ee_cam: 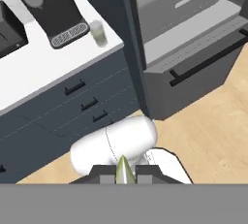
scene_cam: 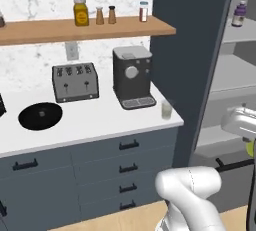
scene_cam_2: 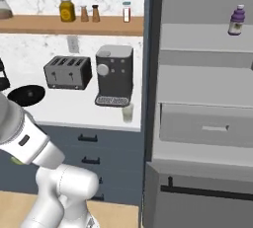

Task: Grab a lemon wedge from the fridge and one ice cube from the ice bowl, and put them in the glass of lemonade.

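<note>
- Jaws pinch the lemon wedge (ee_cam: 122, 168), raised in front of the open fridge (scene_cam_2: 197, 123)
- Carry it level to the glass of lemonade (ee_cam: 99, 33) at the bench (scene_cam: 100, 120) edge; release just above the rim

The robot arm (scene_cam: 192, 195) is built of glossy white, rounded, capsule-like segments, seen at five o'clock in the left base view. A small dark rectangular marking is borne on the forearm link (scene_cam_2: 24, 140). Two short dark grey finger tips (ee_cam: 145, 172) are mounted on the gripper (ee_cam: 123, 172).
</note>
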Controlling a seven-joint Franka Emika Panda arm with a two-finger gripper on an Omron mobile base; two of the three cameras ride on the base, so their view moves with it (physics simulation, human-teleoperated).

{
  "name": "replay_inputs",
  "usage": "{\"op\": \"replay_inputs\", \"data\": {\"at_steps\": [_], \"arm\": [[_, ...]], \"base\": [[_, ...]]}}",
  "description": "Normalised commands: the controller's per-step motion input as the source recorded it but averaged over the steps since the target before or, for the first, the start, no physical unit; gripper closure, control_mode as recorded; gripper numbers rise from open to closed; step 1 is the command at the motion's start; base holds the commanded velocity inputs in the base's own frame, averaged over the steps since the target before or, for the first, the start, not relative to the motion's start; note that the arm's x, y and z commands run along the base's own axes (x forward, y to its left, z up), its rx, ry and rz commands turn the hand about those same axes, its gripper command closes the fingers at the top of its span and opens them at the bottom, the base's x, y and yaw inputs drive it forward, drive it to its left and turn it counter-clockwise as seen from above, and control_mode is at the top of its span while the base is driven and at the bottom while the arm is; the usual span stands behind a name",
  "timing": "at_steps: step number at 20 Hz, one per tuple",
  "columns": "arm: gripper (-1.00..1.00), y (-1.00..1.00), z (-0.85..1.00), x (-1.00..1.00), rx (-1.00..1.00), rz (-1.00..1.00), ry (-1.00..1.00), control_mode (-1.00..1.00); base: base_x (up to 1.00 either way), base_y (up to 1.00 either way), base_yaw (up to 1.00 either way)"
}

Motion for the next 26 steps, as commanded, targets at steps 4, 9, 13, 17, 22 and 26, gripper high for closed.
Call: {"op": "replay_inputs", "data": {"at_steps": [4, 9, 13, 17, 22, 26], "arm": [[1.00, 0.00, 0.00, 0.00, 0.00, 0.00, 0.00, 1.00], [1.00, 0.00, 0.00, 0.00, 0.00, 0.00, 0.00, 1.00], [1.00, 0.00, 0.00, 0.00, 0.00, 0.00, 0.00, 1.00], [1.00, 0.00, 0.00, 0.00, 0.00, 0.00, 0.00, 1.00], [1.00, 0.00, 0.00, 0.00, 0.00, 0.00, 0.00, 1.00], [1.00, 0.00, 0.00, 0.00, 0.00, 0.00, 0.00, 1.00]], "base": [[0.40, 0.41, -0.33], [0.40, 0.29, -0.34], [0.41, 0.39, -0.32], [0.17, 0.56, -0.28], [0.35, 0.58, -0.17], [0.61, 0.52, -0.09]]}}
